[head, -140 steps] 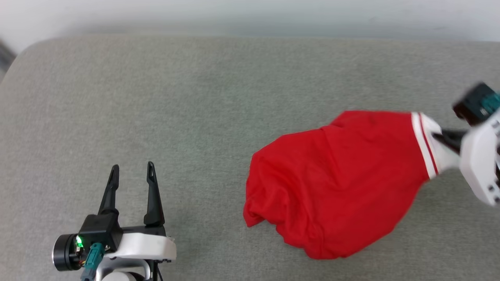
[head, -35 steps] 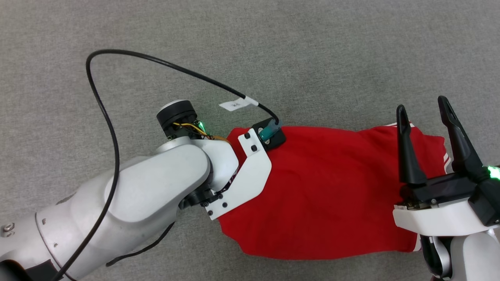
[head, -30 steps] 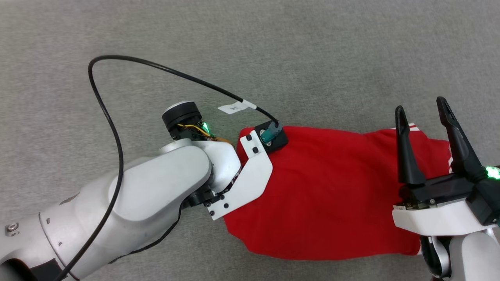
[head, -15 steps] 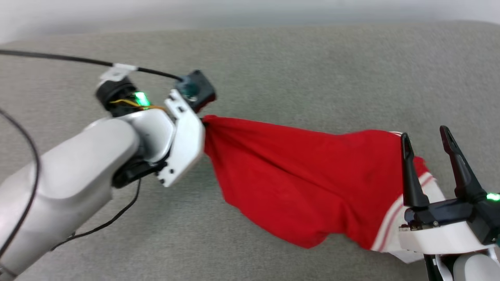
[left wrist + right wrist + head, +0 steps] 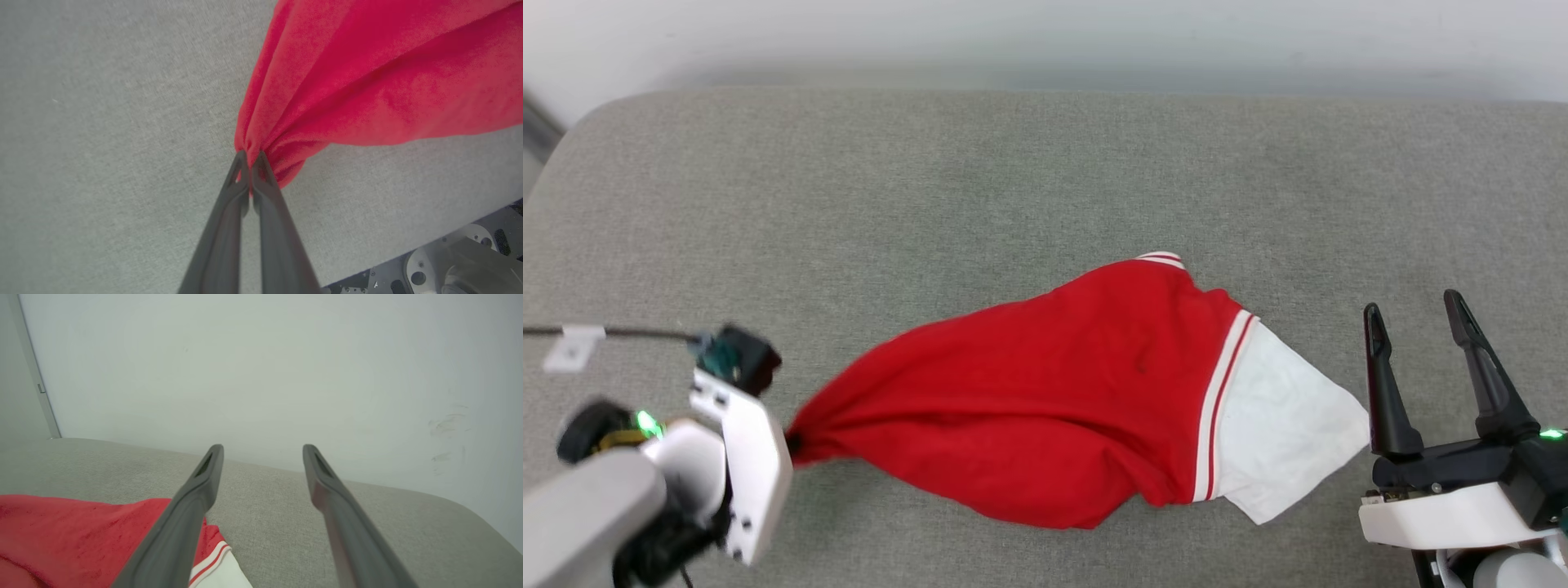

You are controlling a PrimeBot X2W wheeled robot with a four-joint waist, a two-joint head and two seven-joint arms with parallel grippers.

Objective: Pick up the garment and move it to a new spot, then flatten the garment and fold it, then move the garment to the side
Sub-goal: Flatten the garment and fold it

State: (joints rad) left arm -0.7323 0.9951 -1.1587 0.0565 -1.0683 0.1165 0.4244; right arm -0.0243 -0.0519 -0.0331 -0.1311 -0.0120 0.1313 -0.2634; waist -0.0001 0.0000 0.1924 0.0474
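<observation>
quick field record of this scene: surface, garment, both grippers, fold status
surface: grey fabric surface
garment: red T-shirt, rumpled, drawn out across the surface, white sleeve at its right end
left gripper: shut on a bunched red end of the garment
right gripper: open, beside the white sleeve, gripping nothing
fold status: not flattened or folded yet

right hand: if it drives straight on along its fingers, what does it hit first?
The way looks free nearby: the right hand points over bare grey surface toward the pale wall, probably the first thing met. The garment lies left of that line. Depth is unclear.
</observation>
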